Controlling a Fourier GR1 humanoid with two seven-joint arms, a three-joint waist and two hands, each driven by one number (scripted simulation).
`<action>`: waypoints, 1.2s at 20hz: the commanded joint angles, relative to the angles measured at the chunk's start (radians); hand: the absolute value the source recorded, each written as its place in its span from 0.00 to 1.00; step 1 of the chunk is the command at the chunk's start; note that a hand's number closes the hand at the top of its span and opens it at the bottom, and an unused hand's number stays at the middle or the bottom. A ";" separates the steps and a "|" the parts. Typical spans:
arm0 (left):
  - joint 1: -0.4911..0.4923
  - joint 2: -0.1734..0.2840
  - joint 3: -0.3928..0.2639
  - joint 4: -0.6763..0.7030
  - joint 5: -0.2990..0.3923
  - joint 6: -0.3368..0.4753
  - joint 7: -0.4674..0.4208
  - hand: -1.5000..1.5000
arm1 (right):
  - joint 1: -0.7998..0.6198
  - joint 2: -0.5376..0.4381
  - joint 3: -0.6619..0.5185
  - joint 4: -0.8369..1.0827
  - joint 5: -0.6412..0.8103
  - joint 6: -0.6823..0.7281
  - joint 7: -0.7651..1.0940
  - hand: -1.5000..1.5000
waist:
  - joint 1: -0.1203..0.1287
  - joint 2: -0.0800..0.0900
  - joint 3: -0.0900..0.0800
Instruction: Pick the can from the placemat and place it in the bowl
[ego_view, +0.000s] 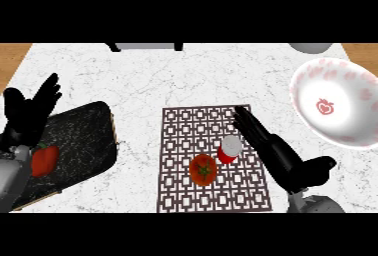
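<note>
The little red can (228, 149) stands up on the patterned placemat (181, 125) in the middle of the frame, just right of a tomato (203, 169). The right hand (277, 150) lies beside it with fingers straight and open, holding nothing. The left hand (29, 112) rests open at the left edge. The can looks light, hard and smooth, maybe slippery, so wrap around its round sides, then carry it to the white bowl (314, 82) at the upper right
</note>
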 joint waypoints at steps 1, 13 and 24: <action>-0.002 -0.027 0.002 -0.029 -0.019 -0.010 -0.005 0.50 | -0.030 -0.004 0.024 0.094 0.057 0.065 -0.044 1.00 | 0.012 -0.020 -0.008; 0.072 -0.306 -0.143 -0.182 -0.030 0.103 -0.154 0.50 | 0.102 0.044 0.089 0.043 0.354 -0.212 -0.432 0.00 | 0.001 -0.022 -0.006; 0.126 -0.312 -0.147 -0.279 -0.073 0.100 -0.113 0.50 | 0.063 -0.097 0.026 -0.303 0.547 -0.240 -0.045 0.00 | 0.010 -0.025 -0.009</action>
